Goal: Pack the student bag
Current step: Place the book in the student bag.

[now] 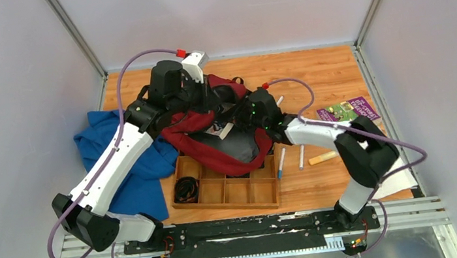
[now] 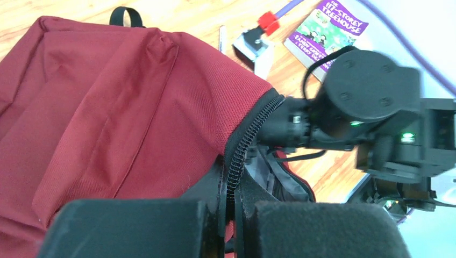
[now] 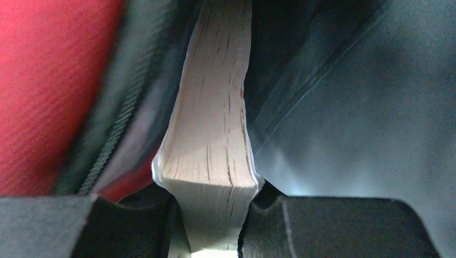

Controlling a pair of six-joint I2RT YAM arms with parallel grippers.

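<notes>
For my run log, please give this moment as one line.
left fingers: shut on backpack zipper edge | right fingers: holding book by its pages | book: in backpack opening | stage: packing book

Your top view is bright, even and sharp. Your right wrist view is dim, the student bag (image 3: 48, 80) blurred at left.

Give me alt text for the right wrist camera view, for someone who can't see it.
The right gripper is shut on a thick book, its page edges facing the camera, inside the open student bag. The bag's red fabric and black zipper run down the left; its dark lining fills the right.
</notes>
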